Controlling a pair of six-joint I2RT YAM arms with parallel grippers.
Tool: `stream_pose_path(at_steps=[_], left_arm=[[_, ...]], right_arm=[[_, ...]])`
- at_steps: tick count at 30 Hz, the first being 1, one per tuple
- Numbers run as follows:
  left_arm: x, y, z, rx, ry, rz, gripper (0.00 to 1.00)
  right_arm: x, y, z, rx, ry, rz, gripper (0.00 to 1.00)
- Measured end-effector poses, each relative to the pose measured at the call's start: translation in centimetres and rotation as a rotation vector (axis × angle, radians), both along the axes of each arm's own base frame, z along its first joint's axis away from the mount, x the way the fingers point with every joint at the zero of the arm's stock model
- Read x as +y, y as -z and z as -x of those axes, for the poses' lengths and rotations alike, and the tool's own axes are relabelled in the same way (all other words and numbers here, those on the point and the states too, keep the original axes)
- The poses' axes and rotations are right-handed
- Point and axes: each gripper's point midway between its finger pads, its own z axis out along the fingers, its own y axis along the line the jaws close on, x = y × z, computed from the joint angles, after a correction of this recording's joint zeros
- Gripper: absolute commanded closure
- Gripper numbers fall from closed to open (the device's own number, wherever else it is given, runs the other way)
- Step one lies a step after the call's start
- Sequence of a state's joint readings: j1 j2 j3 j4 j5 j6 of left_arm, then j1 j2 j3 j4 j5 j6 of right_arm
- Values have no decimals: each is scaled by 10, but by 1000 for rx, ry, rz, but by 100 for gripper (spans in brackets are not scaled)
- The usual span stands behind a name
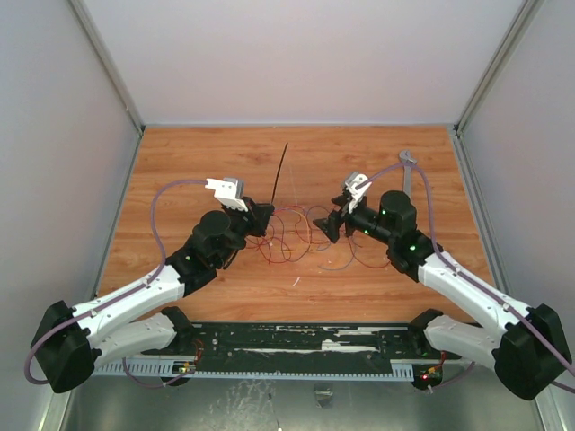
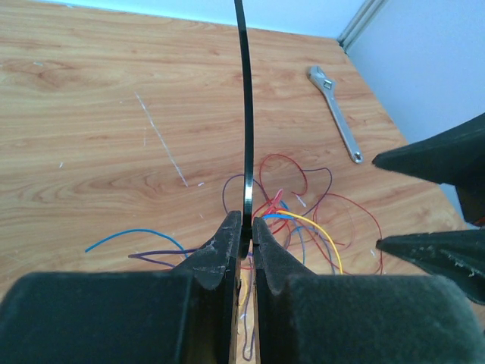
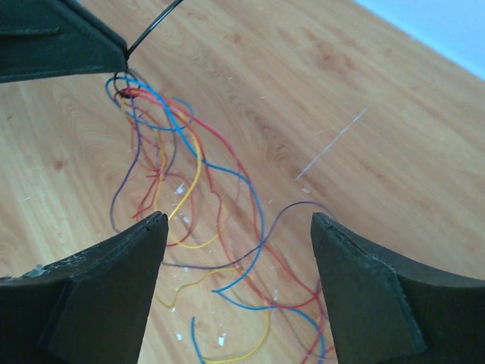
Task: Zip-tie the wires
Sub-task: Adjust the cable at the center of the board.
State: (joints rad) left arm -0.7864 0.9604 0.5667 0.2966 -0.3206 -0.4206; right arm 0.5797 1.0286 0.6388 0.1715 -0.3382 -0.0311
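My left claw point(image 2: 246, 227) is pinched shut on the zip tie point(image 2: 244, 114), strip rising straight from its tips, wires point(image 2: 303, 205) just beyond. My right claw point(image 3: 239, 250) is wide open, empty, wires ahead between its fingers. I'd hold that pinch firm and pull the tail straight. Only the right wrist view shows the tie seemingly looped round the bunch.

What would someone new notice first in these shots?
A black zip tie sticks out of the shut left pincer, which grips its lower end. Between that and the wide-open right pincer lies a loose tangle of coloured wires. A silver wrench lies off at the far right.
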Motion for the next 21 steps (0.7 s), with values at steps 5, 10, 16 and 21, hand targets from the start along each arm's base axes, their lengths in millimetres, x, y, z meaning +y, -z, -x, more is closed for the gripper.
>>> stream_pose_path(at_steps=[5, 10, 16, 21], left_arm=[[0, 0, 0, 0, 0, 0, 100], [0, 0, 0, 0, 0, 0, 100], [0, 0, 0, 0, 0, 0, 100], [0, 0, 0, 0, 0, 0, 100]], right_arm=[[15, 18, 14, 137, -90, -34, 23], [27, 37, 22, 261, -139, -57, 28], [37, 57, 26, 366, -166, -65, 67], [40, 59, 29, 383, -178, -70, 100]])
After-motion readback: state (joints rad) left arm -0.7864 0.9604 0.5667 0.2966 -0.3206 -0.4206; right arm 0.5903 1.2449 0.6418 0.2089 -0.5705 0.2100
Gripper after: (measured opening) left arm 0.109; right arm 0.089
